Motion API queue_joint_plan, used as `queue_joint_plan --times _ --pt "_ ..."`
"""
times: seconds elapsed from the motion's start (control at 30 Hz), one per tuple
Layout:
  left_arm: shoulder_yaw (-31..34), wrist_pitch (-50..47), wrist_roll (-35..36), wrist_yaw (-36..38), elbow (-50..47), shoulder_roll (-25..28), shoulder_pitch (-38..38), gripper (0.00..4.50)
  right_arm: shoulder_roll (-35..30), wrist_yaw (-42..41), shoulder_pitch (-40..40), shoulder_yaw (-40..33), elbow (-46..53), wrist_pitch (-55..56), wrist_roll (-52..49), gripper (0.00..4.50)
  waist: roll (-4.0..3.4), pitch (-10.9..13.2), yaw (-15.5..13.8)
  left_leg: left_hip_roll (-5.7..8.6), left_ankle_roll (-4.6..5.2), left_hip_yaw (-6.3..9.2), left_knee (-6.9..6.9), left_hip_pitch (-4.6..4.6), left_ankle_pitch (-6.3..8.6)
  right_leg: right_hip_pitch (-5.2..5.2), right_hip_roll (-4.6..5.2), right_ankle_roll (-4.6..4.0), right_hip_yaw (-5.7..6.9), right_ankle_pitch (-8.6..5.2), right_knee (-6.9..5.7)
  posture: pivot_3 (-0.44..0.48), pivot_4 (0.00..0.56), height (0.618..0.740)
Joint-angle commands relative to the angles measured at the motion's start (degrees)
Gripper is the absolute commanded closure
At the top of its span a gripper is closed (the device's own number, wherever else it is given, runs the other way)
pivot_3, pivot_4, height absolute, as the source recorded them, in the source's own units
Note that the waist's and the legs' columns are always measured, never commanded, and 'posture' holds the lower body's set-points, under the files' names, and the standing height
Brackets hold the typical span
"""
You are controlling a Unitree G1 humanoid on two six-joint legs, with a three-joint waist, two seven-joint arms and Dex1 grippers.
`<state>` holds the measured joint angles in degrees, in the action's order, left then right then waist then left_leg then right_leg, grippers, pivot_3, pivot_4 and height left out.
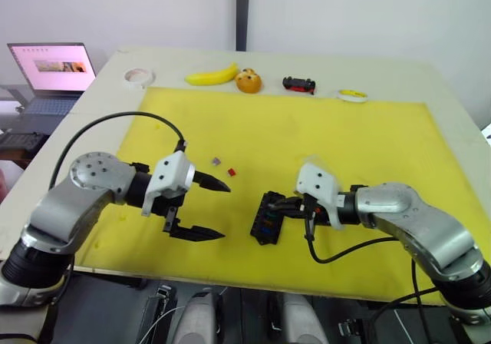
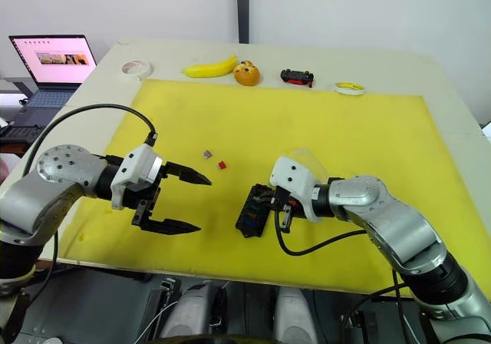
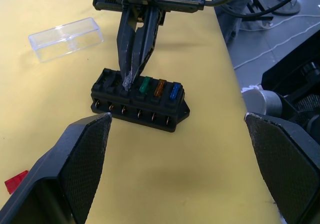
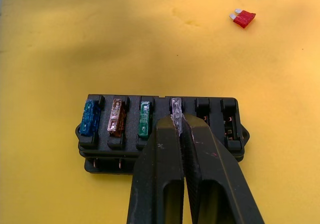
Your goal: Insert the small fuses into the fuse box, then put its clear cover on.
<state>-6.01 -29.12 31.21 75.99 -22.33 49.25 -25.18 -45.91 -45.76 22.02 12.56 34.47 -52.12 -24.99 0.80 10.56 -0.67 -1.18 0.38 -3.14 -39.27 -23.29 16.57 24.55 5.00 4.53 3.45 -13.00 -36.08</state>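
Down near the mat's front edge, the right gripper [image 4: 178, 121] pinches a clear fuse [image 4: 176, 105] over the fourth slot of the box [image 1: 270, 217], left gripper [image 1: 205, 208] open nearby, and a tilted push could bend it or tip the box.

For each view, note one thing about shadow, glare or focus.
Right wrist view: a soft shadow darkens the yellow mat behind the fuse box. Left wrist view: the clear cover catches highlights; the near fingers look soft. Head views: even light, laptop screen bright.
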Motion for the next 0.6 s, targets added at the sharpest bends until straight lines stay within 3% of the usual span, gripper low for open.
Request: queue_joint_plan --times 0.03,0.6 --pt "0.58 1.06 0.26 0.22 -1.11 0.24 0.0 0.0 0.09 0.33 0.28 -1.81 1.27 0.71 -0.34 4.48 0.0 0.0 0.0 0.0 0.0 0.0 0.0 0.0 0.0 0.0 0.0 0.0 0.0 0.0 0.0 0.0 0.15 0.737" --pt "0.35 1.28 0.13 0.3 -0.77 0.16 -0.16 0.0 -0.26 0.13 1.56 -2.61 0.57 0.45 -1.22 4.48 0.0 0.0 0.0 0.0 0.0 0.01 0.0 0.0 0.0 0.0 0.0 0.0 0.0 0.0 0.0 0.0 0.15 0.737"
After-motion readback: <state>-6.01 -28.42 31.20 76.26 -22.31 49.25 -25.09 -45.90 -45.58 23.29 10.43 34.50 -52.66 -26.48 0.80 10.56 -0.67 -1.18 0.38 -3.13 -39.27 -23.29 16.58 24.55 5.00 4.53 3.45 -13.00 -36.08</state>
